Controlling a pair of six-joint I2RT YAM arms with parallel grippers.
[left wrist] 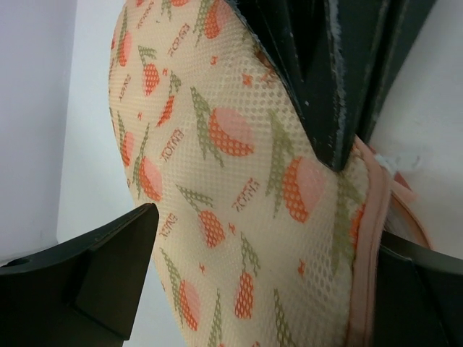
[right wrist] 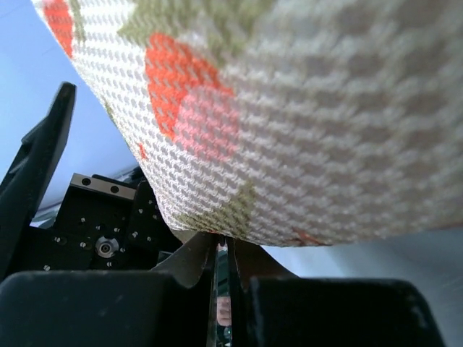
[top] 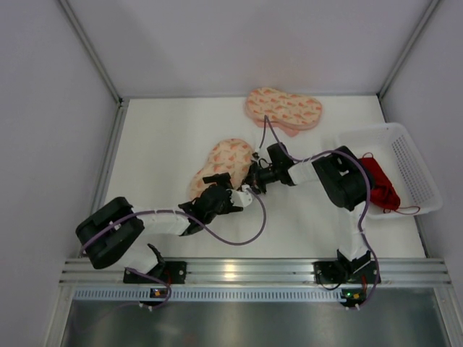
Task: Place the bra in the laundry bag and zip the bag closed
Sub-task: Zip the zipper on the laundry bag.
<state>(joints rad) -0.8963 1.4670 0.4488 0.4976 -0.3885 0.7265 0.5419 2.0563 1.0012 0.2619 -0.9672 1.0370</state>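
The laundry bag [top: 226,160], a peach pouch with an orange-red print, lies mid-table. It fills the left wrist view [left wrist: 217,144] and the top of the right wrist view [right wrist: 289,108]. My left gripper [top: 223,196] is at its near end, with the jaws wide on both sides of the padded lobe [left wrist: 268,246]. My right gripper [top: 255,178] is at the bag's right edge. Its jaws are nearly closed [right wrist: 230,242] on a thin pinkish piece at the rim. The red bra [top: 380,184] lies in the white basket at the right, away from both grippers.
A twin pouch [top: 283,108] lies at the back centre. The white mesh basket [top: 412,166] stands at the right edge, behind my right arm. Purple cables loop over the table near both arms. Walls close in on the left, back and right.
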